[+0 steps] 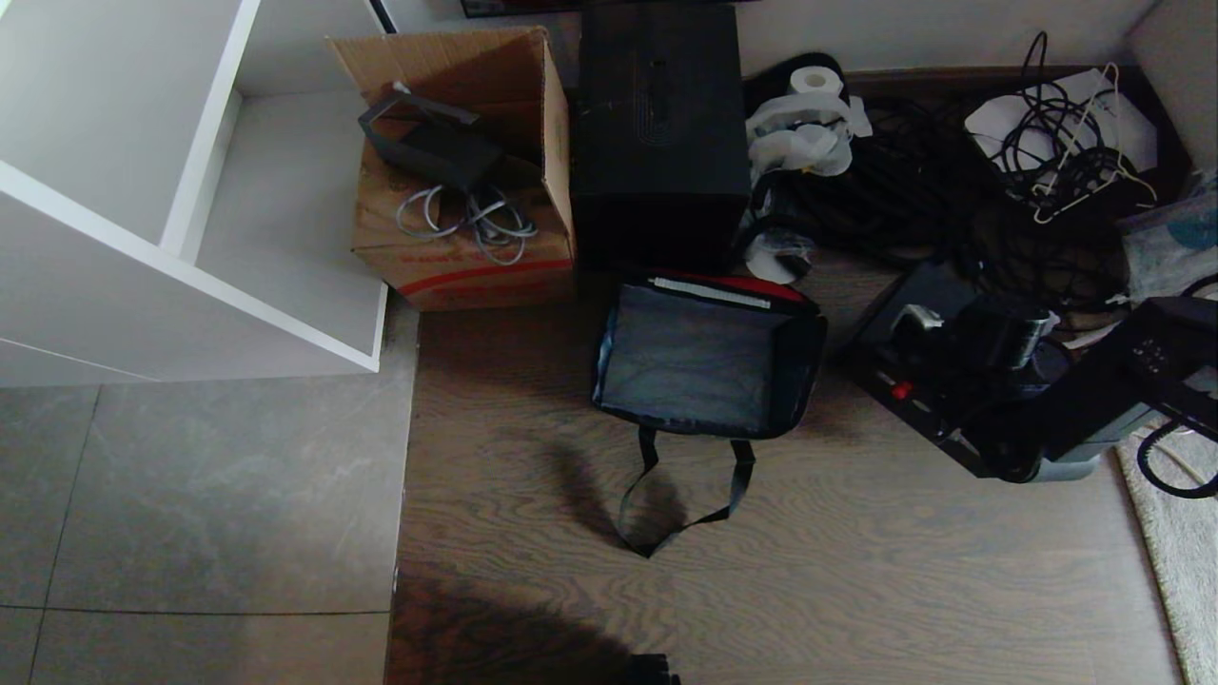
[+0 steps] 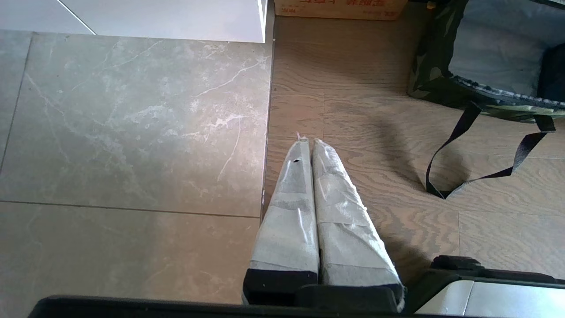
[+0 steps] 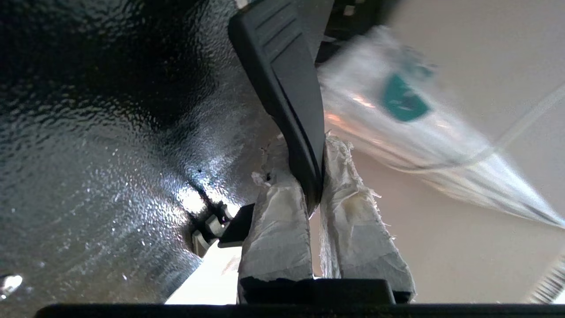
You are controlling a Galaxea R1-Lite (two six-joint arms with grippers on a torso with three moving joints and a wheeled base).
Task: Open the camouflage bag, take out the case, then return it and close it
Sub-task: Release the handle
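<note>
The camouflage bag (image 1: 695, 366) lies open on the wooden floor at centre, its grey inside bare and a red edge of the lid at its far side. One black strap handle (image 1: 666, 514) trails toward me. To the bag's right is the flat black case (image 1: 918, 404) with its red latch (image 1: 899, 390), tilted above the floor. My right gripper (image 3: 304, 150) is shut on the case's black handle (image 3: 282, 88), with the textured case body (image 3: 110, 132) beside it. My left gripper (image 2: 309, 143) is shut and empty, parked over the floor left of the bag (image 2: 435, 66).
Behind the bag stand a brown cardboard box (image 1: 466, 190) with cables in it and a taller plain black box (image 1: 657, 124). A white shelf unit (image 1: 143, 190) fills the left. Tangled cables (image 1: 1047, 162) and paper rolls (image 1: 809, 124) crowd the back right. A pale rug (image 1: 1180, 552) edges the right.
</note>
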